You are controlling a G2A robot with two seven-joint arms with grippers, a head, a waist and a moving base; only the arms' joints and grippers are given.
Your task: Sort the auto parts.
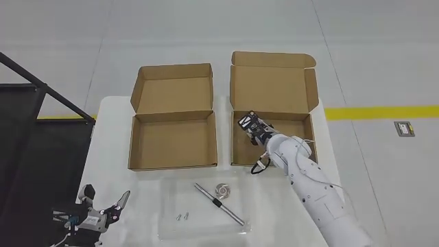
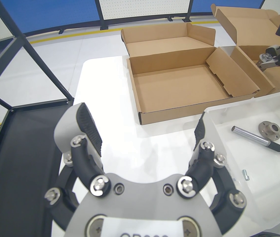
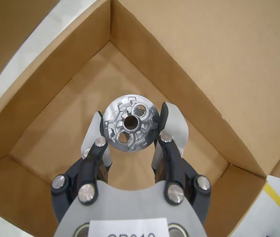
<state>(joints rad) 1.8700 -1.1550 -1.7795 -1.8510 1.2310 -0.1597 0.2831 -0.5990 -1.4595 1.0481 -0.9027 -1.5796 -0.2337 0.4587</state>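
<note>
Now right gripper (image 3: 132, 119) clamps metal disc (image 3: 130, 135) above box (image 3: 63, 75) corner; left gripper (image 2: 141, 120) released.

Shows a grey holed disc (image 3: 130, 123), gripped by its rim above a brown box (image 3: 56, 75) corner, mid-frame; lower centre, a steel rod (image 1: 218, 204), flanged bushing (image 1: 222, 191) and two screws (image 1: 182, 215) lying in a clear tray (image 1: 171, 230).

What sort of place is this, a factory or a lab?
Probably a robot test or demo hall: a wide painted floor with a yellow line, pegboard partition panels, and a white table with open cardboard boxes and metal parts.
</note>
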